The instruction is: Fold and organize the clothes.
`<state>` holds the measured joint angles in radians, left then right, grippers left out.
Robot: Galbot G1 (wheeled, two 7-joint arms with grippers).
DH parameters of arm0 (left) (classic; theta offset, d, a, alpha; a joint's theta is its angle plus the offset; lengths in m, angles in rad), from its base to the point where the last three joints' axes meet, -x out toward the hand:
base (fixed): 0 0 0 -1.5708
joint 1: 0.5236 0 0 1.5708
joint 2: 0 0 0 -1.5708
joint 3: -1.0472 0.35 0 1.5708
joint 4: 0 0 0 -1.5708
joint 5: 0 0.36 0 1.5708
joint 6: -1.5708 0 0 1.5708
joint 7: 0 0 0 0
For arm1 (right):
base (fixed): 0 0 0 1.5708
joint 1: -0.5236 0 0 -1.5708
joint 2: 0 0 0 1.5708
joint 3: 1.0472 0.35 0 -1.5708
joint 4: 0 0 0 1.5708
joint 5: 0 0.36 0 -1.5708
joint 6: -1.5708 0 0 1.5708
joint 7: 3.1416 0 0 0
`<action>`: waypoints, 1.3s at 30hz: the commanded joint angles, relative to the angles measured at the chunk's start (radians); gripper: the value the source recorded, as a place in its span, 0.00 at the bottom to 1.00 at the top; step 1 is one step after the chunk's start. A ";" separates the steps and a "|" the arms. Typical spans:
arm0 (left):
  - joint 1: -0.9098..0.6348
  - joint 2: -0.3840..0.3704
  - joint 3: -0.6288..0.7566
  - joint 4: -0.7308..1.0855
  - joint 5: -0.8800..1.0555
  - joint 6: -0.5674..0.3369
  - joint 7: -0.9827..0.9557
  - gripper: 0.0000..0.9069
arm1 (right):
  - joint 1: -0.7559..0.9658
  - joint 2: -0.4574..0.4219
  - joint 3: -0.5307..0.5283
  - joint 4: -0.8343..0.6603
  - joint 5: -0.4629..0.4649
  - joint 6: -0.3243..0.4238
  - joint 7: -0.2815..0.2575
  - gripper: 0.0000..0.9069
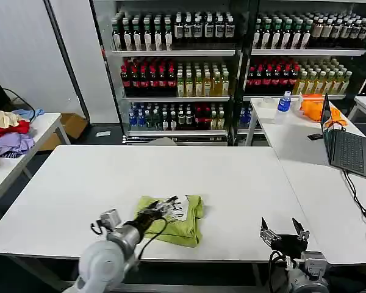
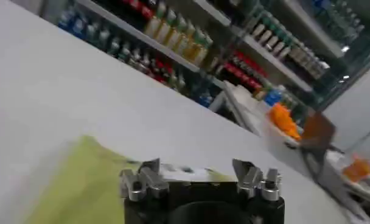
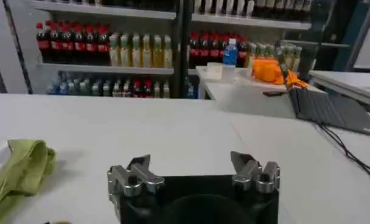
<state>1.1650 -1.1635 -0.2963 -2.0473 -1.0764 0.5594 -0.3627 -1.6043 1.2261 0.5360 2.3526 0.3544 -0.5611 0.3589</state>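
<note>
Head view, shirt: the lime T-shirt [image 1: 182, 221] lies folded into a small bundle on the white table [image 1: 79, 189], close to the front edge, about midway between its left and right edges.
Head view, left gripper: the left gripper [image 1: 165, 207] sits over the shirt's top; whether its fingers are apart or together cannot be told here.
Head view, right gripper: the right gripper [image 1: 283, 231] hangs at the table's front edge toward the right corner, well apart from the shirt, fingers spread and holding nothing.
Left wrist view: the left gripper [image 2: 199, 176] has its fingers apart, just above the shirt [image 2: 81, 182].
Right wrist view: the right gripper [image 3: 193, 171] has its fingers apart over bare table; the shirt [image 3: 20, 170] lies off to one side.
</note>
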 commanded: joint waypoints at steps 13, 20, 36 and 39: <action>0.040 0.099 -0.088 0.173 -0.036 0.020 0.093 1.00 | -0.040 -0.003 0.023 0.031 -0.007 0.007 -0.003 1.00; 0.022 0.042 -0.046 0.185 -0.078 0.019 0.125 1.00 | -0.051 -0.004 0.033 0.035 -0.028 0.025 0.000 1.00; -0.015 -0.004 -0.060 0.293 -0.162 0.019 0.197 0.87 | -0.100 -0.001 0.057 0.079 -0.028 0.031 0.001 1.00; -0.014 -0.004 -0.066 0.307 -0.188 0.019 0.209 0.37 | -0.104 0.001 0.056 0.087 -0.029 0.030 0.002 1.00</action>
<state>1.1556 -1.1507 -0.3564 -1.8005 -1.1814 0.5721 -0.1900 -1.6959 1.2259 0.5893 2.4271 0.3289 -0.5330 0.3594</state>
